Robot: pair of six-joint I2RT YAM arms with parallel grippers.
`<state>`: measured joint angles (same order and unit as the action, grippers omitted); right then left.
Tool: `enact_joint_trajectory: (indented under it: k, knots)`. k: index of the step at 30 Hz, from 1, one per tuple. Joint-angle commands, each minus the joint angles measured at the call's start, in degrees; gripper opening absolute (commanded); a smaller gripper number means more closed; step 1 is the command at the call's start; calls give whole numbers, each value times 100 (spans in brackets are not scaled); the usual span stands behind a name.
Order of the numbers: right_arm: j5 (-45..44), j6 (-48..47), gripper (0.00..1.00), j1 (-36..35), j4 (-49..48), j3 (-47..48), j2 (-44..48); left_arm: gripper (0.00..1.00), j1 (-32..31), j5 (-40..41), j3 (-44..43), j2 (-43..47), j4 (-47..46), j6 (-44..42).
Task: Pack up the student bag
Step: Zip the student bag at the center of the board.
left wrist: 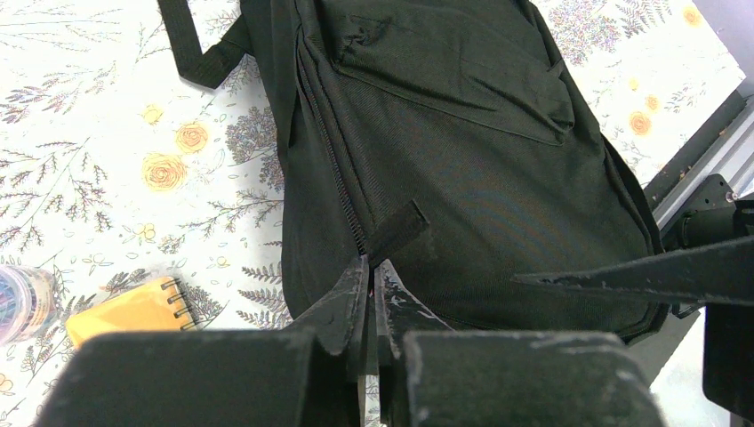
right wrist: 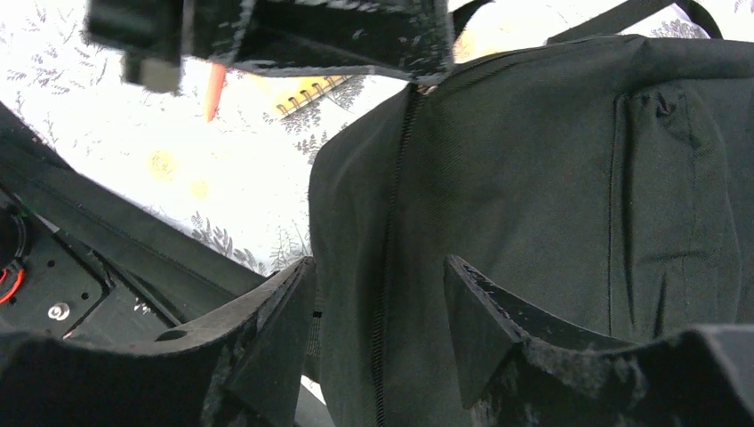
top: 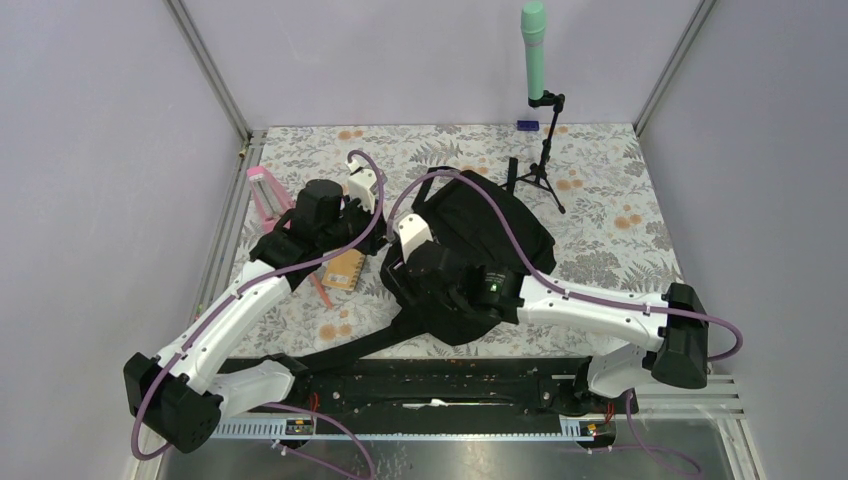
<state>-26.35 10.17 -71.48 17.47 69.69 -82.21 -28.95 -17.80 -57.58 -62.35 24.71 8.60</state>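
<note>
The student bag (top: 490,230), a big soft black cloth backpack with long black straps, lies flat in the middle of the flowery table (top: 620,200), with one strap trailing toward the near edge. Its long zip (left wrist: 331,165) looks closed along all the part I can see, so I think the bag is not open yet and nothing has gone in. The left gripper (left wrist: 366,277) has its two fingers pressed tight together, pinching the small black cloth zip tab (left wrist: 397,233) at the end of that zip. The right gripper (right wrist: 378,267) has its fingers spread apart, one on each side of the zip seam at the bag's edge; I cannot tell if they touch the cloth. Just beside the bag, on the left arm's side, lie a flat orange wire-bound notebook (top: 345,268) and a thin red pencil (right wrist: 215,89), both outside the bag. A pink thing (top: 263,195) stands near the table's left edge; I cannot tell what it is. So the job looks to be only at the start: the zip must be pulled open, the things put inside, then the zip shut
</note>
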Motion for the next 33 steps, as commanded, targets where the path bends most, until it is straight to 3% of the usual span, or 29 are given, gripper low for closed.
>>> enact_joint_trajectory:
  k: [1, 10, 13, 16, 19, 20, 33]
  knots:
    - [195, 109, 60, 239, -290, 52, 46, 0, 32, -173, -148, 306, -747, 43]
    - [586, 240, 55, 531, -312, 89, -199, 0, 36, -169, -128, 337, -750, 45]
    - [666, 220, 44, 571, -315, 146, -288, 0, 32, -177, -129, 337, -753, 45]
    - [747, 185, 27, 573, -300, 197, -330, 0, 33, -178, -130, 333, -749, 35]
    - [878, 226, 3, 574, -235, 182, -308, 0, 30, -166, -130, 337, -748, 30]
    - [968, 252, 0, 573, -204, 142, -278, 0, 34, -163, -126, 337, -753, 30]
    - [2052, 368, 0, 565, -255, -1160, 764, 0, 31, -159, -121, 240, -843, 294]
